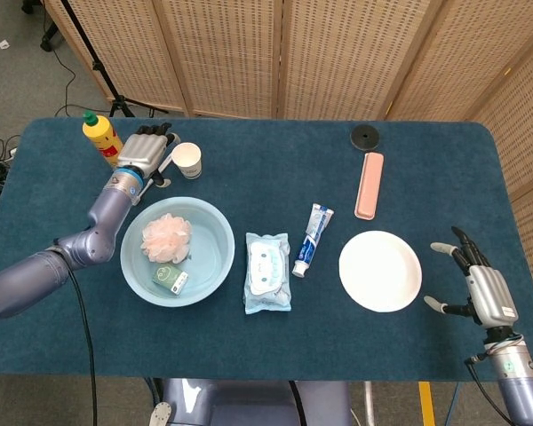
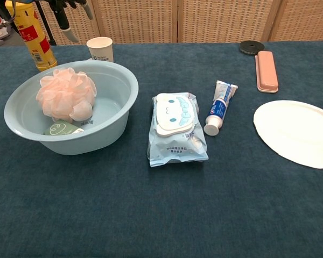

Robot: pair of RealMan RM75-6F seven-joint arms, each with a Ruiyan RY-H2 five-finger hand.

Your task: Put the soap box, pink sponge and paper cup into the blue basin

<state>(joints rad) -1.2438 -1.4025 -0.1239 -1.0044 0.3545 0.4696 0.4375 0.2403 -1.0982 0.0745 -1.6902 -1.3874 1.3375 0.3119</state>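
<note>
The blue basin (image 1: 215, 222) (image 2: 105, 134) stands left of centre. In it lie the pink sponge (image 1: 166, 236) (image 2: 64, 97) and the green soap box (image 1: 170, 278) (image 2: 59, 129). The paper cup (image 1: 186, 160) (image 2: 100, 49) stands upright on the table just behind the basin. My left hand (image 1: 147, 151) (image 2: 70, 16) hovers close to the cup's left side, fingers apart and holding nothing; it does not visibly touch the cup. My right hand (image 1: 485, 295) rests open near the table's right front corner, beside the white plate; only the head view shows it.
A yellow bottle (image 1: 102, 138) (image 2: 35, 35) stands left of my left hand. A wipes pack (image 1: 268, 271), a toothpaste tube (image 1: 313, 238), a white plate (image 1: 380, 271), a pink case (image 1: 369, 185) and a black disc (image 1: 364, 136) lie to the right.
</note>
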